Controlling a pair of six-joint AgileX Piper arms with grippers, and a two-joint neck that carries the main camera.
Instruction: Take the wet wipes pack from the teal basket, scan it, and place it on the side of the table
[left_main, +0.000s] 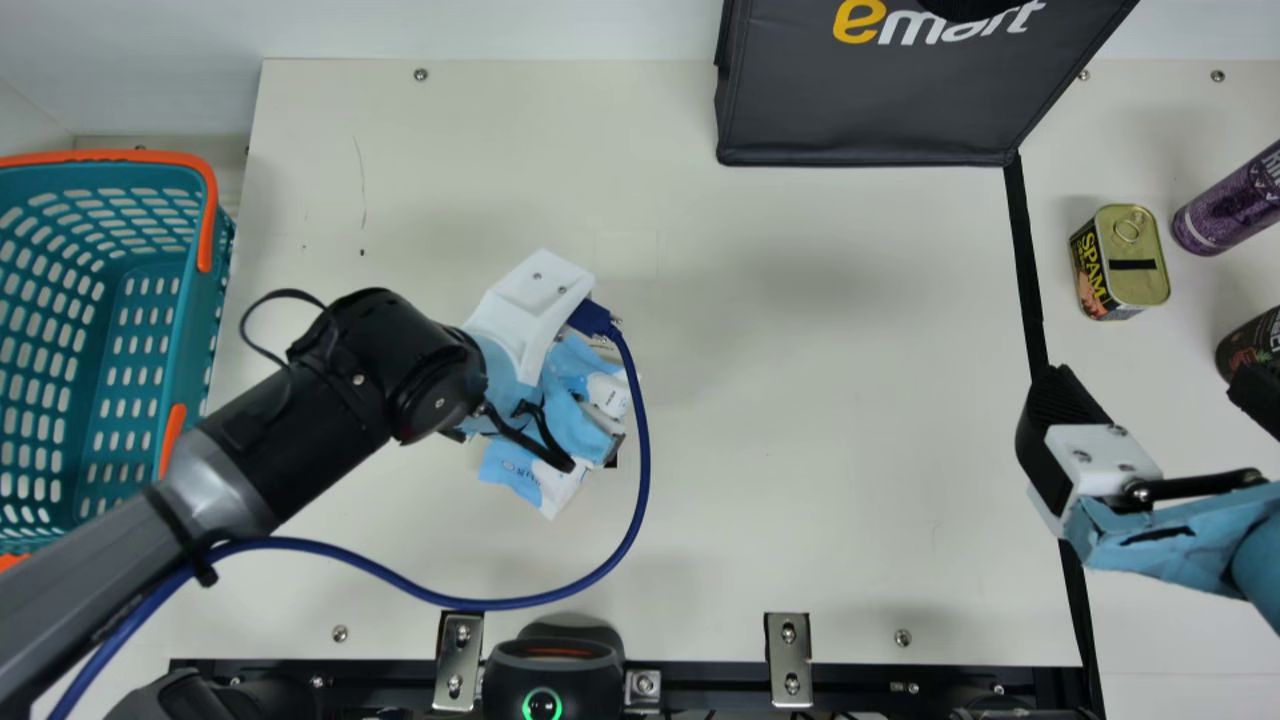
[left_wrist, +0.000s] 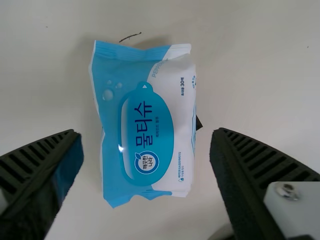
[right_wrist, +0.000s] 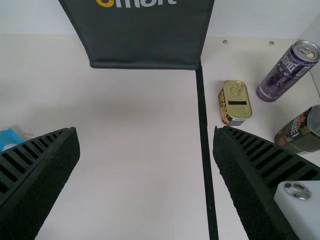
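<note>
In the main view my left gripper is above the wet wipes pack, whose lower end pokes out from under it on the left half of the table. The left wrist view has the blue-and-white pack lying flat, label up, between the spread fingers of my left gripper, touching neither. My right gripper is open over the right side, nothing between its fingers; in its wrist view the right gripper has the dark bag and the three cans beyond. The teal basket stands at the left.
A black scanner is at the front edge. A dark bag stands at the back. Beyond the black line on the right are a Spam can, a purple can and a dark can. A blue cable loops beside my left arm.
</note>
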